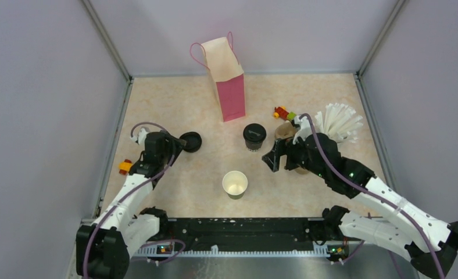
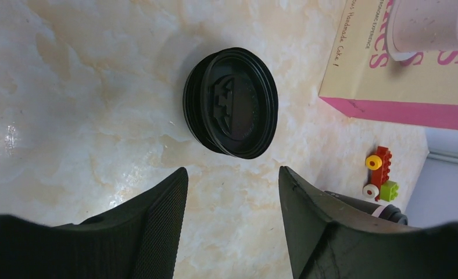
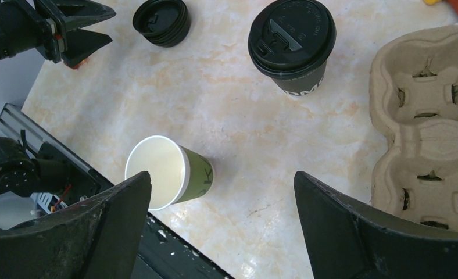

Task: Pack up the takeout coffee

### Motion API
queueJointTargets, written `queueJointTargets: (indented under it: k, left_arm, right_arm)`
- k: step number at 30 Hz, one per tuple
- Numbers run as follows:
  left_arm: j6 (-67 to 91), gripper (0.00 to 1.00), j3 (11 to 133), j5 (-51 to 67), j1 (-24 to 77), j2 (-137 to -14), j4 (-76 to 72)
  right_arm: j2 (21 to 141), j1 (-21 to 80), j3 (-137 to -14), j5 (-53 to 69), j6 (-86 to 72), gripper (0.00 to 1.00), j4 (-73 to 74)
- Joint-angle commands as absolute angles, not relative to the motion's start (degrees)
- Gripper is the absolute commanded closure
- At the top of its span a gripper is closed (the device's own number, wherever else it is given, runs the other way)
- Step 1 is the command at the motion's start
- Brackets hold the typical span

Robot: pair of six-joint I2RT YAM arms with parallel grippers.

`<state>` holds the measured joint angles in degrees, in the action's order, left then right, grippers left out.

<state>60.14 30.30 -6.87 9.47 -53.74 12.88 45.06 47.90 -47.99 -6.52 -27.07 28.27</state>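
Observation:
One black paper cup with a black lid (image 1: 254, 136) stands upright mid-table; it also shows in the right wrist view (image 3: 292, 38). A second cup (image 1: 235, 183) stands open without a lid, pale inside and green outside (image 3: 163, 180). A stack of black lids (image 1: 190, 142) lies on the table just ahead of my left gripper (image 1: 177, 143), which is open and empty (image 2: 232, 170); the stack (image 2: 232, 103) is not between the fingers. My right gripper (image 1: 271, 160) is open and empty (image 3: 222, 174), hovering between the open cup and the brown pulp carrier (image 3: 424, 116).
A pink and cream paper bag (image 1: 231, 87) stands at the back. White straws (image 1: 338, 122) sit in a cup behind the right arm. Toy bricks (image 1: 283, 112) lie near the carrier (image 1: 284, 131). A small yellow and red toy (image 1: 125, 167) lies at the left. A black rail (image 1: 244, 232) runs along the near edge.

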Motion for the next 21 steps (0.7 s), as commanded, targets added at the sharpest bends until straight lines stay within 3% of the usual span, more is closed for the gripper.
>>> queueJointTargets:
  k: [1, 5, 14, 21]
  left_arm:
    - [64.44, 0.38, 27.82, -4.52, 7.22, -55.70, 5.91]
    - [64.69, 0.46, 26.84, -3.50, 6.29, -57.76, 2.88]
    - [63.31, 0.53, 23.56, -0.57, 5.37, -62.82, -7.64]
    - [62.49, 0.65, 22.70, -0.27, 4.92, -63.99, -10.63]
  right_arm:
    - [46.02, 48.52, -48.16, -5.82, -26.42, 0.09, 25.25]
    - [46.67, 48.46, -48.34, -5.58, -26.54, 0.09, 25.18]
    - [46.56, 48.49, -48.35, -5.91, -26.54, 0.09, 25.53]
    - [46.57, 48.44, -47.59, -6.06, -26.34, 0.09, 25.01]
